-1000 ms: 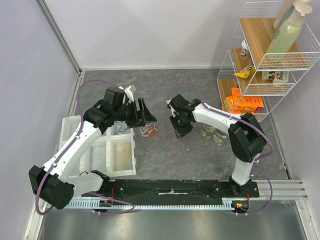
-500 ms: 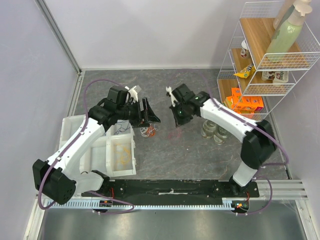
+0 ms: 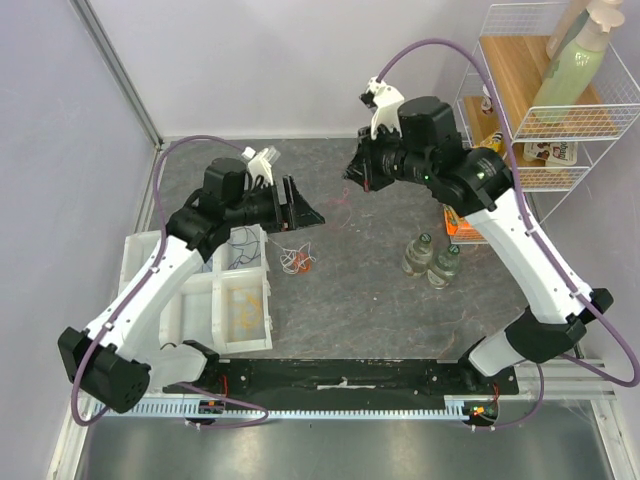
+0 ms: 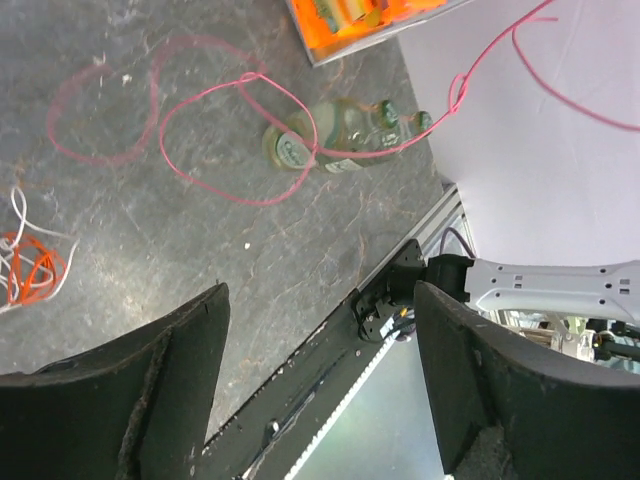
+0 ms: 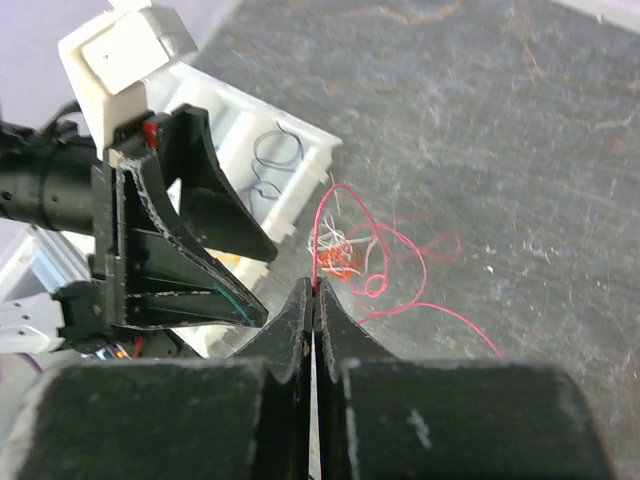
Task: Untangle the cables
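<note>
My right gripper (image 3: 358, 172) is shut on a thin red wire (image 3: 345, 207) and holds it high above the table; in the right wrist view the wire (image 5: 398, 262) runs from my closed fingertips (image 5: 315, 290) down in loops. A small orange and white wire bunch (image 3: 296, 261) lies on the table below, also seen in the right wrist view (image 5: 338, 256) and the left wrist view (image 4: 30, 268). My left gripper (image 3: 303, 216) is open and empty, hovering above that bunch; its view (image 4: 320, 330) shows the red wire (image 4: 215, 190) hanging in loops.
A white compartment tray (image 3: 190, 300) at the left holds a yellow wire (image 3: 246, 306) and a dark blue wire (image 5: 270, 160). Two glass bottles (image 3: 430, 262) stand right of centre. A white wire shelf (image 3: 530, 120) and an orange box (image 3: 462, 228) are at the right.
My right arm has risen and swung up and back, lifting the red wire off the table. My left gripper stayed open and shifted only slightly.
</note>
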Action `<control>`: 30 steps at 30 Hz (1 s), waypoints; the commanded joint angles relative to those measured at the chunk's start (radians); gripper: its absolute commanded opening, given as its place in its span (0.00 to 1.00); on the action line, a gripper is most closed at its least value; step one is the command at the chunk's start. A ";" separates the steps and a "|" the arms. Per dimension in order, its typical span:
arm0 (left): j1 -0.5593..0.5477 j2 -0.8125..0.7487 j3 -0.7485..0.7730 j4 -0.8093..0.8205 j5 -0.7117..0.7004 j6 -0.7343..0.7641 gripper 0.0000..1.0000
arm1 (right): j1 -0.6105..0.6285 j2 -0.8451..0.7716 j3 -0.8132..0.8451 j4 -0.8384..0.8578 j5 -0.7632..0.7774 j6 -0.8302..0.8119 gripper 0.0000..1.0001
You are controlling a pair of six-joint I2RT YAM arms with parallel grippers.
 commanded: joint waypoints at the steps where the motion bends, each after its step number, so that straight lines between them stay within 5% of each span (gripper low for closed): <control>1: -0.004 -0.083 0.022 0.118 -0.029 0.086 0.78 | 0.004 0.016 0.149 -0.012 -0.044 0.032 0.00; 7: -0.002 -0.158 -0.031 0.224 -0.012 0.085 0.83 | 0.004 0.005 0.269 0.045 -0.104 0.099 0.00; 20: -0.002 -0.103 -0.086 0.361 0.009 -0.147 0.90 | 0.004 -0.122 0.128 0.221 -0.230 0.184 0.00; 30: -0.002 -0.043 -0.118 0.347 -0.032 -0.156 0.68 | 0.004 -0.193 0.029 0.416 -0.310 0.310 0.00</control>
